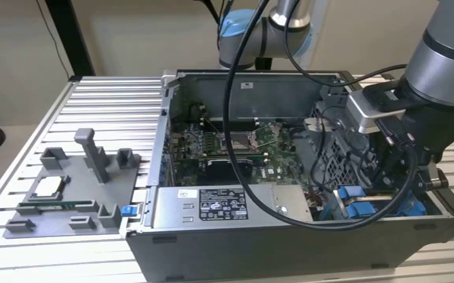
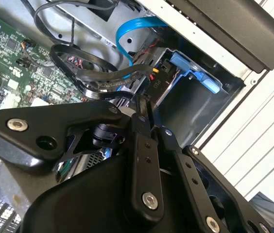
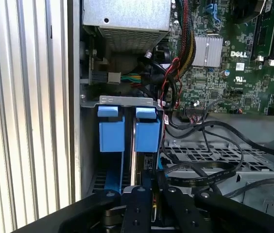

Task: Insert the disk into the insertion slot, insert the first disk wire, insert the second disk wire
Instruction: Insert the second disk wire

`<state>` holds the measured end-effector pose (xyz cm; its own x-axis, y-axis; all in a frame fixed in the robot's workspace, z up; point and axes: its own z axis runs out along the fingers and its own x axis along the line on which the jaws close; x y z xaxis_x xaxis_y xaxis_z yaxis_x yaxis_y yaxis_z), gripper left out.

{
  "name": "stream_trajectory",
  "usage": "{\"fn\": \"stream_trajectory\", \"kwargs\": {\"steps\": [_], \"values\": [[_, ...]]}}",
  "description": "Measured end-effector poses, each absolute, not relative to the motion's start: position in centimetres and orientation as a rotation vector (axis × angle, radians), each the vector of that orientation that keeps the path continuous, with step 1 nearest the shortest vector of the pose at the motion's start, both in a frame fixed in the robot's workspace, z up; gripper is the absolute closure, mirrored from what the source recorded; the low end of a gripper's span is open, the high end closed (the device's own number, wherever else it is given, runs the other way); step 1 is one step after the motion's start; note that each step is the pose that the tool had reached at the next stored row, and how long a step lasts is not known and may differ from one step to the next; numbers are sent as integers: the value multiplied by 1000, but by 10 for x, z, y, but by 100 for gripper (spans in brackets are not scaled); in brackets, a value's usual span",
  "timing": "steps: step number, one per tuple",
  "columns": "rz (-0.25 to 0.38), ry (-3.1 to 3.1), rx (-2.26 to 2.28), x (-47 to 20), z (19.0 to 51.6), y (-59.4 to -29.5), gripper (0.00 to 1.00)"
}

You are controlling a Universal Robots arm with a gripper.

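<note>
Slatted table (image 1: 109, 97): computer case (image 1: 290, 247), grey fixture (image 1: 73, 188).

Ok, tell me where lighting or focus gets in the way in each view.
Exterior view: even light, but the arm shadows the drive bay corner, where the blue tabs stay readable. First wrist view: the insertion slot is sharp, dark at its bottom. Second wrist view: the gripper linkage looms near, soft and glossy; the blue cable is clear.

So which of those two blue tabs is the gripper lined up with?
The one nearer the green circuit board: in the first wrist view that blue tab sits straight ahead of the gripper; the other tab lies beside the case wall.
</note>
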<state>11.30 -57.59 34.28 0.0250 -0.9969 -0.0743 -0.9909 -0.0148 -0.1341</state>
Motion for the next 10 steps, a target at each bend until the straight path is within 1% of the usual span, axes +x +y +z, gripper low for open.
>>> {"fn": "stream_trajectory", "kwargs": {"steps": [10], "values": [[-61,2094,-2137,114,341,-576,100]]}}
